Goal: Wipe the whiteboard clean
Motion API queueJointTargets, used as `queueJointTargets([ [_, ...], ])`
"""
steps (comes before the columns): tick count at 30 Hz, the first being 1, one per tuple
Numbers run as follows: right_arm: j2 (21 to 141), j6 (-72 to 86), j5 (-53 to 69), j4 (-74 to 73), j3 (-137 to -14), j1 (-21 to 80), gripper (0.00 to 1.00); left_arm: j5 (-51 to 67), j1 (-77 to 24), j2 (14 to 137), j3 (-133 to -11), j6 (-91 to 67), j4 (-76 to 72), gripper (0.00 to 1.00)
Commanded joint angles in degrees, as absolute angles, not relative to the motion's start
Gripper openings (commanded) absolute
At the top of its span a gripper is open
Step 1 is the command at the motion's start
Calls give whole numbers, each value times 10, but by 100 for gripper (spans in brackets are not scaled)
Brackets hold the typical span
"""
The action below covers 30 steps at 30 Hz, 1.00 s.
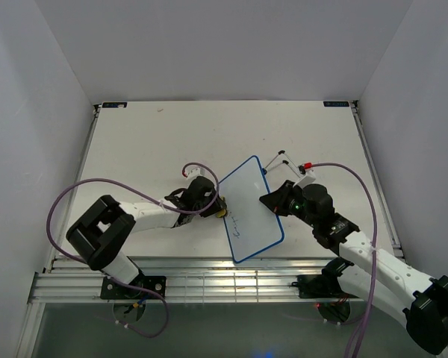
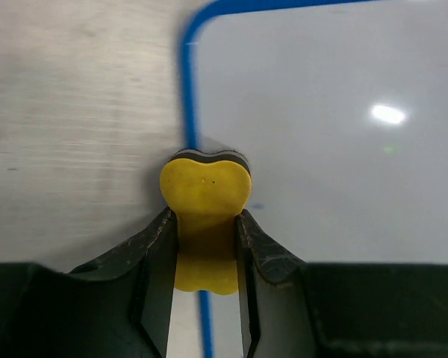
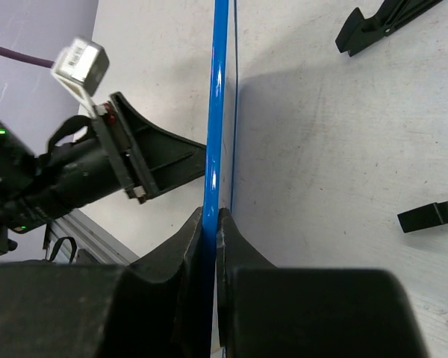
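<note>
The blue-framed whiteboard [image 1: 250, 205] is held tilted in the middle of the table with faint blue writing near its lower left. My left gripper [image 1: 218, 206] is shut on a yellow eraser [image 2: 205, 190], which sits at the board's left blue edge [image 2: 188, 89]. My right gripper [image 1: 271, 200] is shut on the board's right edge; in the right wrist view the blue frame [image 3: 215, 112] runs edge-on between my fingers [image 3: 194, 246].
A thin silver stand with black ends lies behind the board on the right. Black stand pieces [image 3: 373, 26] show on the table in the right wrist view. An aluminium rail [image 1: 209, 283] runs along the near table edge.
</note>
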State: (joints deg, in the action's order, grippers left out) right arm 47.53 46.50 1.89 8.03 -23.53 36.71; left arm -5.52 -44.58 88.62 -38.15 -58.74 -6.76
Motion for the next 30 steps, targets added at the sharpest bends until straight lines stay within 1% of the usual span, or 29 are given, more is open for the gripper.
queueJointTargets([
  [1,439,519,65,227,-258,382,8,-115,-446,944,-404,-573,49,0],
  [5,448,515,72,221,-267,382,8,-118,-446,979,-434,-555,77,0],
  [10,455,515,76,222,-268,381,8,-107,-456,971,-453,-545,76,0],
  [16,456,519,76,228,-267,382,8,-85,-502,986,-510,-534,71,0],
  [19,455,519,76,229,-266,382,8,-48,-529,991,-515,-533,22,0],
  [24,446,523,73,229,-258,381,8,23,-542,964,-495,-549,-53,0],
  [30,446,525,75,229,-252,381,8,54,-545,912,-468,-541,-99,0],
])
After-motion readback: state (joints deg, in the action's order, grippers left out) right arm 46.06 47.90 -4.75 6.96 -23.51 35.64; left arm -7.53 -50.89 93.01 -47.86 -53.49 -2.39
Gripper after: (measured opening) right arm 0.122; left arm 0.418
